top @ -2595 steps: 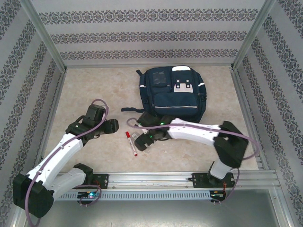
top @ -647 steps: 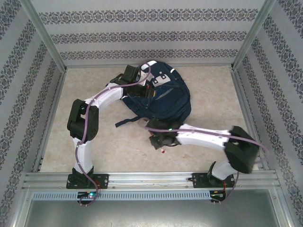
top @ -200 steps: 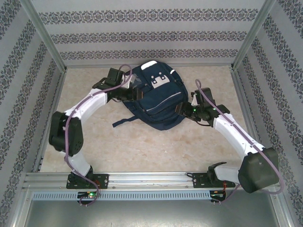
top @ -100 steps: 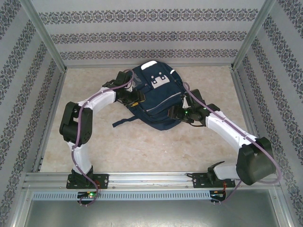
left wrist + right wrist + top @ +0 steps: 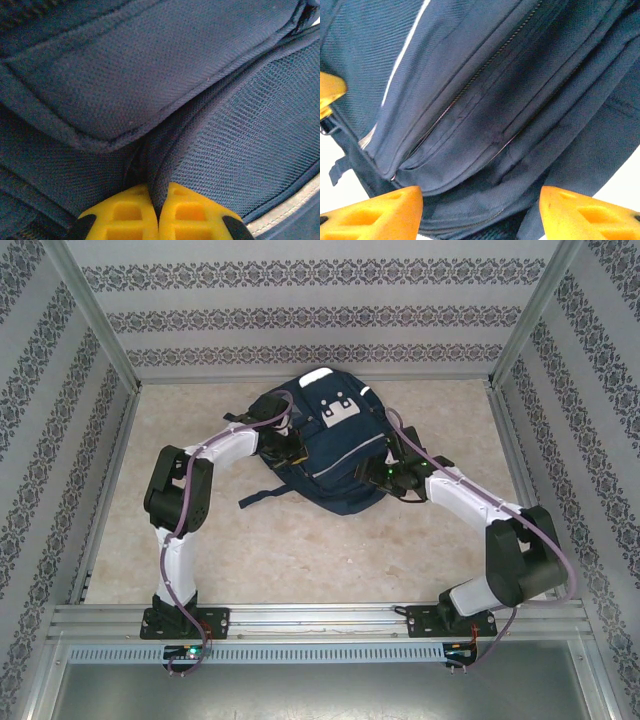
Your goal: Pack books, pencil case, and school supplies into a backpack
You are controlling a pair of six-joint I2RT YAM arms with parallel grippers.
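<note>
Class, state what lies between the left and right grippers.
The backpack: in the top view it spans the stretch from the left gripper to the right gripper.

The backpack is matt navy woven cloth; the fold pinched in the left jaws is coarser open mesh. Left and right jaws are matt yellow plastic. The bench looks smooth, stone-patterned.
</note>
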